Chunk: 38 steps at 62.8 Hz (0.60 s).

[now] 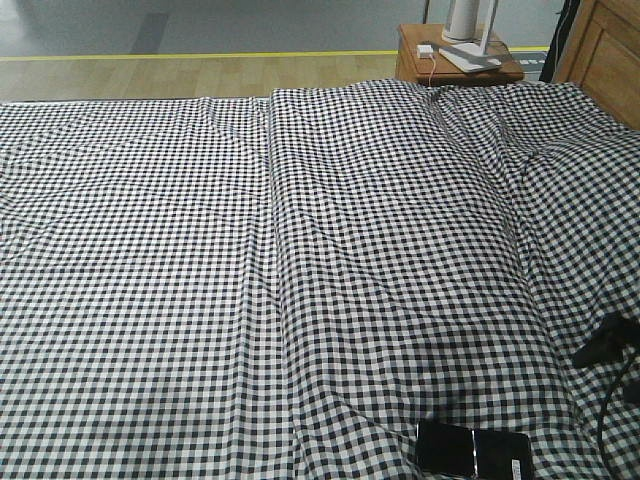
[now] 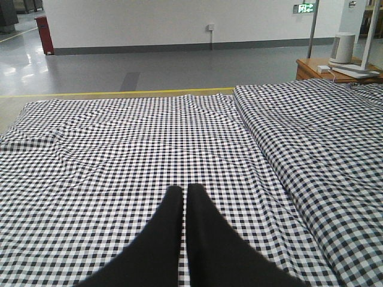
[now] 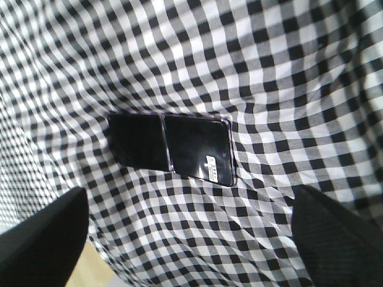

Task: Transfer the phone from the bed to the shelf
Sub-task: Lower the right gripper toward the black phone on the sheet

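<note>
Risk: the empty, wide-spread right gripper (image 3: 191,239), aimed at the slim glossy black phone (image 3: 170,148) lying flat by the near edge of the wrinkled black-and-white gingham bed (image 1: 300,250), may pinch cloth or skid it off; left gripper (image 2: 184,197) pressed together, empty.

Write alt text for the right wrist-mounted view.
A slim black phone with a crease across its middle and a white sticker at one end lies flat on the wrinkled black-and-white checked bed. The right end effector is open, its dark fingers in the lower corners, clear of the phone.
</note>
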Motion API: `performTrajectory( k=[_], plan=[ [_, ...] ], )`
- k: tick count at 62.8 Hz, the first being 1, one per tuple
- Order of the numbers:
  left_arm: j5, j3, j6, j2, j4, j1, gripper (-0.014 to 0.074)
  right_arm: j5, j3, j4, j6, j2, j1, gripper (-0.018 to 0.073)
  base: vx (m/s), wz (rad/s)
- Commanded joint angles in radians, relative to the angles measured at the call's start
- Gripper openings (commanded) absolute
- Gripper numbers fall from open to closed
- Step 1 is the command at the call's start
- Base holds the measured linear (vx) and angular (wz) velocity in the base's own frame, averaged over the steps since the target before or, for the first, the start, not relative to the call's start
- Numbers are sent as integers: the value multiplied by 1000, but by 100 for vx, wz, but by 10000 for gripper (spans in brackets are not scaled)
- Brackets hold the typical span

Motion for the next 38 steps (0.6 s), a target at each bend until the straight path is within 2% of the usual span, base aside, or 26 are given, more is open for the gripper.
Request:
performTrajectory(
  k=[1,24,38],
  plan=[
    [-70,7,0,-8,-9,0,1,35,-20,47,-64,-3,-9,636,0,0],
    [-70,7,0,-8,-9,0,1,87,-20,179,-244,176,-9,608,0,0],
    [-70,7,0,-8,-9,0,1,98,-20,225,-308,239,-9,599,0,0]
  ],
)
